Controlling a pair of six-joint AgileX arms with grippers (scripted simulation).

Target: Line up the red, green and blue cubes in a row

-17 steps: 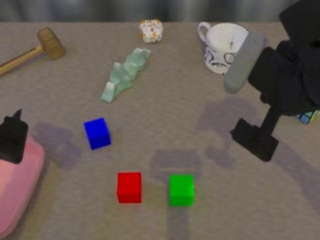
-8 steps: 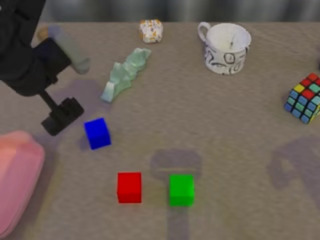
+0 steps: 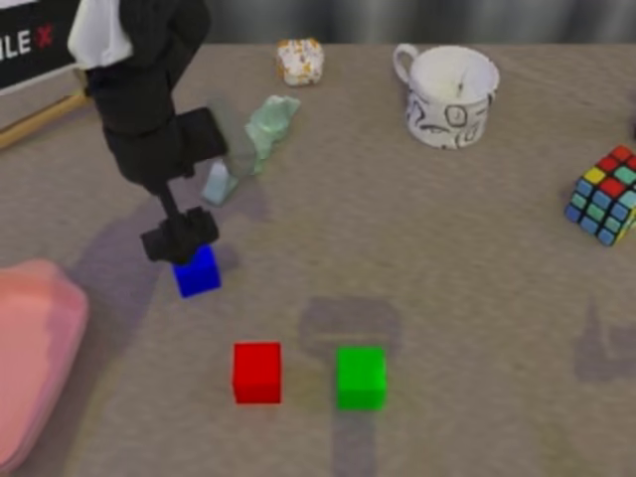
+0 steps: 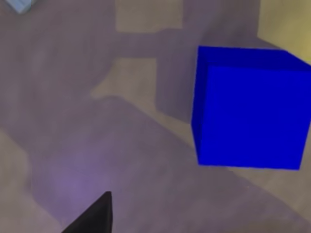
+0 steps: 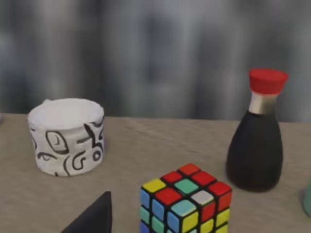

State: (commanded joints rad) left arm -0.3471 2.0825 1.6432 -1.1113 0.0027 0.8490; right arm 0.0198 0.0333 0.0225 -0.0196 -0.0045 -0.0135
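The blue cube [image 3: 197, 273] rests on the table at the left of centre. My left gripper [image 3: 180, 238] hovers open just behind it and partly over its far edge, holding nothing. The left wrist view shows the blue cube [image 4: 248, 109] close by, beside one dark fingertip [image 4: 97, 216]. The red cube [image 3: 256, 373] and the green cube [image 3: 360, 378] sit side by side near the front edge, a small gap between them. My right arm is outside the top view; one fingertip [image 5: 97, 216] shows in its wrist view, open and empty.
At the back stand a patterned white mug [image 3: 449, 94], an orange-speckled white block [image 3: 300, 62] and a pale green jagged piece [image 3: 263, 129]. A puzzle cube [image 3: 606, 196] sits at the right, a pink pad [image 3: 35, 348] at the left, a wooden handle [image 3: 40, 114] behind. A dark red-capped bottle [image 5: 256, 145] is beside the puzzle cube.
My right arm pulled away to the right and left the top view. My left arm swung in from the left edge to the blue cube. No cube has moved.
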